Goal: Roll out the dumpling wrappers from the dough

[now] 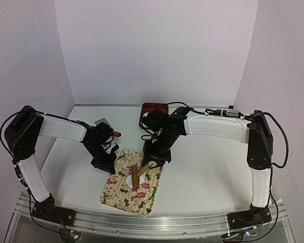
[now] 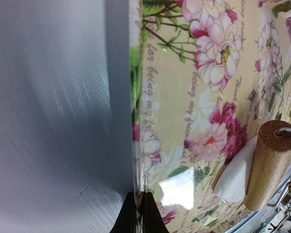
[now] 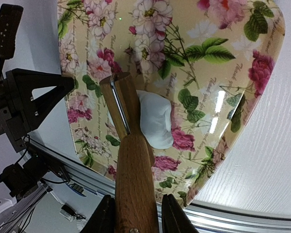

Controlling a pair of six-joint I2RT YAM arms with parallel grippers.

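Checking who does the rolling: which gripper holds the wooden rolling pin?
The right gripper: it clasps the rolling pin beside the dough. The left gripper is shut at the edge of the floral mat, without it.

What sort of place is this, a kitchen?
Probably a robot test bench: plain white walls around a white table, a metal rail at its edge, with a floral mat, dough and rolling pin set out.
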